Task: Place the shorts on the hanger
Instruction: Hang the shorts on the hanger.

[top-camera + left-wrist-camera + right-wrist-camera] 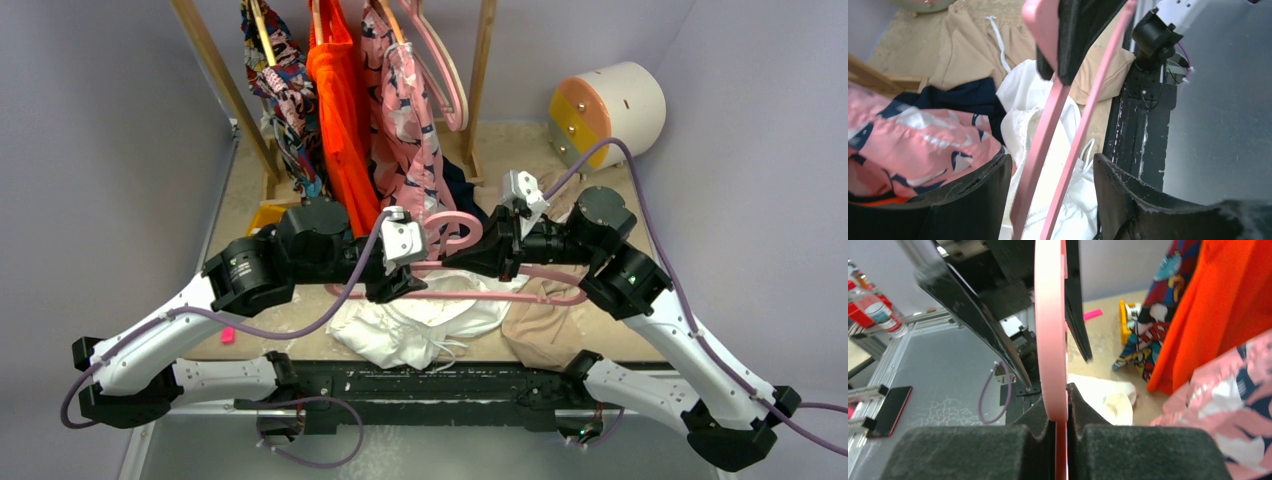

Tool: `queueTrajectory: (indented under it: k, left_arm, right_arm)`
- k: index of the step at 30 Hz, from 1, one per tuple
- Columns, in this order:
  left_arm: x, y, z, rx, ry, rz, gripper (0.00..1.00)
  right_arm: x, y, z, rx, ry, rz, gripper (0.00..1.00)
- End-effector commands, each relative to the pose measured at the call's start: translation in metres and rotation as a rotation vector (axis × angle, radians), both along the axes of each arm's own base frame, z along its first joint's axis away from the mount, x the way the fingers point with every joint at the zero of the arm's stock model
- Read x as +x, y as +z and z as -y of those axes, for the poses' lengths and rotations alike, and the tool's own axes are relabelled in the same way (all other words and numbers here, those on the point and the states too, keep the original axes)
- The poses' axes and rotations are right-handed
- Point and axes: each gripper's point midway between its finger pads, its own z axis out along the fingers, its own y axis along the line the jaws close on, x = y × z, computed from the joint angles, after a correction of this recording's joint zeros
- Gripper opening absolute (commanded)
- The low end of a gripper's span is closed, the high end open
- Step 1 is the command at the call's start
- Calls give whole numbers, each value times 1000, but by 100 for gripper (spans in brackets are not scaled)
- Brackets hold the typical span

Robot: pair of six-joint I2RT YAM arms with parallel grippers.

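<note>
The hanger (500, 296) over the shorts (410, 325), at the table's (520, 140) near edge.
A second garment (545, 325) lies right of the shorts; a clothes rack (480, 70) stands behind, a drum (610, 105) far right.

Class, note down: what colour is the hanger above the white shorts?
Plain pink; the hanger shows best in the top external view.

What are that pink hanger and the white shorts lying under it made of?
The hanger looks like smooth moulded plastic, pink with a soft sheen and rounded edges; painted wood is possible. The shorts look like thin white cloth, perhaps cotton: matte, crumpled into soft folds.
</note>
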Motion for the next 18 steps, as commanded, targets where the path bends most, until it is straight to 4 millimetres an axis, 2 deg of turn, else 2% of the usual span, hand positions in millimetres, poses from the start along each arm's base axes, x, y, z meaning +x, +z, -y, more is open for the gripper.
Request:
queueTrajectory:
  k: [1,8,14,18]
  left_arm:
    - [13,28,-20,-117,141,47,64]
    - [10,48,-56,-221,255,66,73]
    - [12,65,-87,-421,390,44,74]
    - [10,66,-104,-563,466,-26,74]
  right_arm:
    - [9,10,16,88,-157,-31,0]
    - [5,16,35,174,-241,-43,0]
    - [7,28,50,263,-320,-33,0]
    - [-4,43,61,304,-315,17,0]
